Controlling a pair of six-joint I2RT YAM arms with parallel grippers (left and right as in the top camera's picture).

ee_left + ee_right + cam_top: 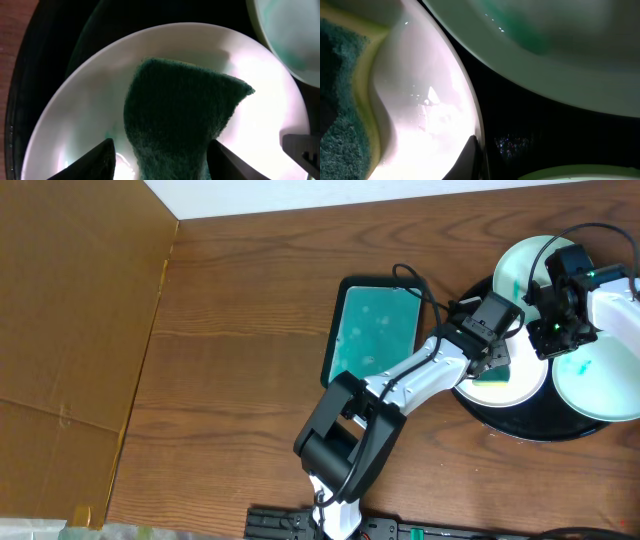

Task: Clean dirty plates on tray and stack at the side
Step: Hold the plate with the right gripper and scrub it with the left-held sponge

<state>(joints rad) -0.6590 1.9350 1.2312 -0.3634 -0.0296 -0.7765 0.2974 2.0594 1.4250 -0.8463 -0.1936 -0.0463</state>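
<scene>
A coarse dark-green scouring sponge (180, 115) with a yellow foam backing lies on a glossy white round plate (85, 105), the left claw (492, 358) open around it. That plate sits on the left part of the shiny black round tray (530, 428), directly beneath the claw. The right claw (558, 330) hangs low over the tray's middle, one finger (467, 157) at the sponged plate's rim; whether it is apart or together cannot be told. A second plate (522, 272), smeared teal, lies at the tray's far edge, and a third plate (600, 380) on its right. A rectangular teal tray (375, 330) sits just beside, on the dark wood-grain tabletop (240, 330). A brown cardboard panel (70, 330) stands at the left and a white wall (350, 195) behind.
</scene>
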